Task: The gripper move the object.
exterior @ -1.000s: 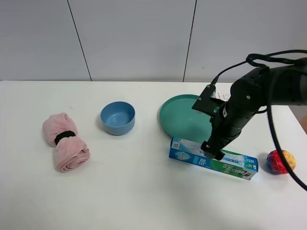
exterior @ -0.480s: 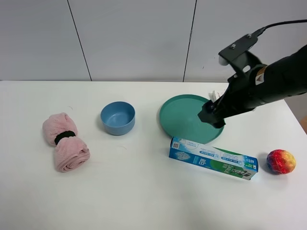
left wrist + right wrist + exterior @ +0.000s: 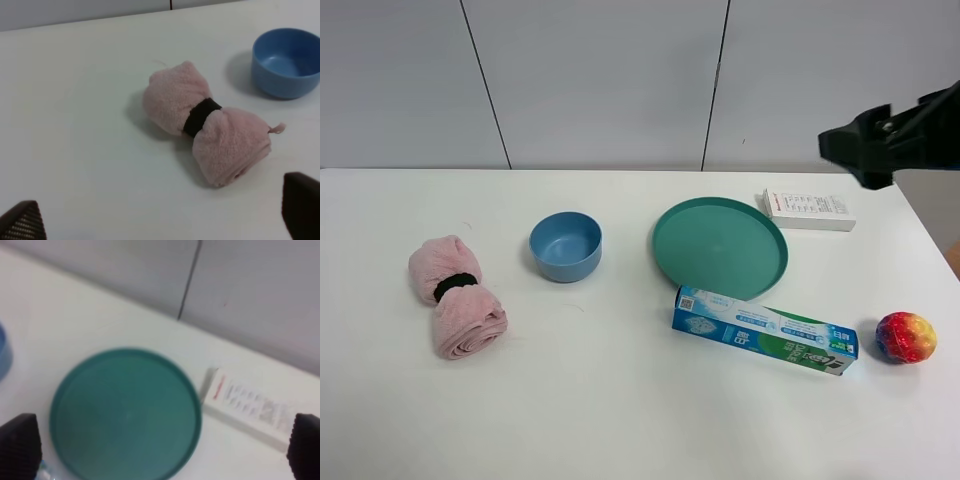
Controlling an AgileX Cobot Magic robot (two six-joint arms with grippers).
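My right fingers [image 3: 20,445] stand wide apart with nothing between them, and my right gripper [image 3: 868,150] hangs high at the far right edge of the table, well apart from the toothpaste box [image 3: 765,330]. That box lies flat on the table [image 3: 620,420], just in front of the green plate [image 3: 720,246], with a colourful ball [image 3: 906,336] near its green end and a small white box [image 3: 808,210] beyond the plate. Since nothing holds the toothpaste box, I judge it either set down or not yet picked up. My left fingers [image 3: 300,205] are spread wide too, empty, above a pink rolled towel [image 3: 207,122] beside a blue bowl [image 3: 286,62].
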